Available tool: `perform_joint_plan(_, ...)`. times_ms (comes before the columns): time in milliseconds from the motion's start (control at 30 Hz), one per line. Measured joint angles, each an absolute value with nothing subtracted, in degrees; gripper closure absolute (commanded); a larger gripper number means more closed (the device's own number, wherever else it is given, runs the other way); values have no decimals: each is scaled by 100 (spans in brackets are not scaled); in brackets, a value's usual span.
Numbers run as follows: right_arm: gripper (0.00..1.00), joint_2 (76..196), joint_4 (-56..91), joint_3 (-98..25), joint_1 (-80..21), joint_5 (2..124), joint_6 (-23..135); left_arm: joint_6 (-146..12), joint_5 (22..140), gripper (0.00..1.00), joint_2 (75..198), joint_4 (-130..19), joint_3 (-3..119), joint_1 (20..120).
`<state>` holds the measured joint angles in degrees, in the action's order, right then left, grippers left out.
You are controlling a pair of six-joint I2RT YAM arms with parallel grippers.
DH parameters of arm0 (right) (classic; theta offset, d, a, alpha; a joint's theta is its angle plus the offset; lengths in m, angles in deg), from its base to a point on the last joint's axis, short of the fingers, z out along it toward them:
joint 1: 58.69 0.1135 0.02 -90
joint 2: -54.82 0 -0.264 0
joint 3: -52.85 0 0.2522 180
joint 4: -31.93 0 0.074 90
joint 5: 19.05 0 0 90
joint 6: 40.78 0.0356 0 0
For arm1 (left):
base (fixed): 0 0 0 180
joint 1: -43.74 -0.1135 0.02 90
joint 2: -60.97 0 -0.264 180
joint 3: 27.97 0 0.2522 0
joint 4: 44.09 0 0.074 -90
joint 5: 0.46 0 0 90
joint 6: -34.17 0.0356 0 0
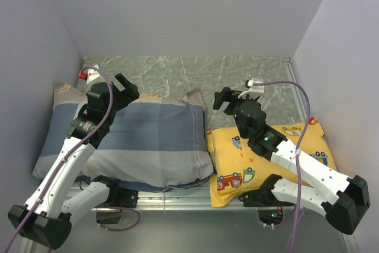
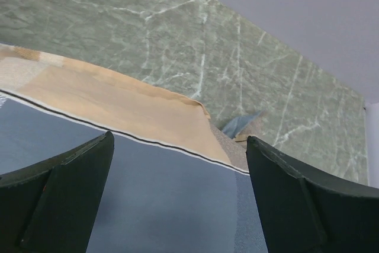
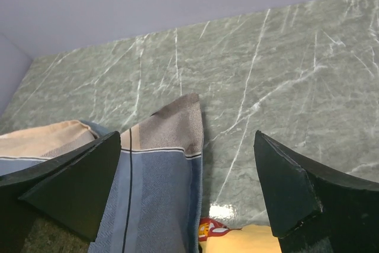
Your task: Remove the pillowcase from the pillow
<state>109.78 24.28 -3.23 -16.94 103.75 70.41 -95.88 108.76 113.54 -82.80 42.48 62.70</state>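
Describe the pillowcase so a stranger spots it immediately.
Start at the green marbled table. On its left half lies the pillowcase, stuffed plump. It has broad blue and grey stripes with beige edging, unlike the smaller yellow vehicle-print pillow to its right.

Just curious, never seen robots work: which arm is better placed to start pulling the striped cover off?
Probably left: the open left gripper hangs over the beige edging of the pillowcase. The right gripper, also open, sits off its corner, by the yellow pillow.
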Motion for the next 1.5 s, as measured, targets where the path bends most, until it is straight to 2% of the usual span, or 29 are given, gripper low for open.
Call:
perform_joint_plan(433, 0, 11288, 2279, -424, -1694, 9311, 6621, -10265, 12013, 1, 11700, -9860, 5190, 6270)
perform_joint_plan(800, 0, 12329, 1608, -1329, -1425, 7114, 6206, -12141, 12885, 1, 12482, -12406, 5887, 6006)
perform_joint_plan(1033, 0, 13179, 1081, -1834, -1272, 5792, 5974, -12455, 12728, 1, 12364, -12588, 5431, 5820)
perform_joint_plan(1067, 0, 13328, 1038, -1914, -1261, 5695, 5957, -12460, 12690, 2, 12390, -12559, 5361, 5794)
perform_joint_plan(1133, 0, 13682, 919, -2085, -1213, 5501, 5933, -12458, 12642, 16, 12517, -12481, 5278, 5741)
perform_joint_plan(1167, 5, 13846, 854, -2157, -1193, 5462, 5920, -12445, 12625, 25, 12631, -12426, 5254, 5717)
perform_joint_plan(1200, 7, 14001, 782, -2249, -1182, 5444, 5909, -12434, 12596, 47, 12769, -12376, 5251, 5700)
perform_joint_plan(1233, 10, 14149, 729, -2334, -1180, 5442, 5898, -12438, 12585, 57, 12873, -12304, 5251, 5693)
perform_joint_plan(1267, 18, 14248, 697, -2397, -1182, 5466, 5896, -12383, 12548, 65, 12974, -12216, 5240, 5682)
perform_joint_plan(1300, 24, 14337, 677, -2461, -1184, 5501, 5887, -12316, 12513, 82, 13048, -12096, 5214, 5673)
perform_joint_plan(1333, 32, 14392, 653, -2500, -1184, 5536, 5887, -12294, 12461, 93, 13112, -11943, 5179, 5671)
perform_joint_plan(1367, 51, 14418, 631, -2533, -1184, 5599, 5889, -12248, 12402, 100, 13142, -11797, 5142, 5667)
perform_joint_plan(1400, 61, 14425, 609, -2568, -1182, 5669, 5883, -12198, 12356, 100, 13164, -11676, 5120, 5662)
perform_joint_plan(1433, 82, 14427, 589, -2614, -1182, 5739, 5896, -12143, 12325, 100, 13173, -11572, 5116, 5658)
perform_joint_plan(1500, 96, 14477, 511, -2760, -1180, 5940, 5900, -12064, 12290, 100, 13203, -11408, 5131, 5649)
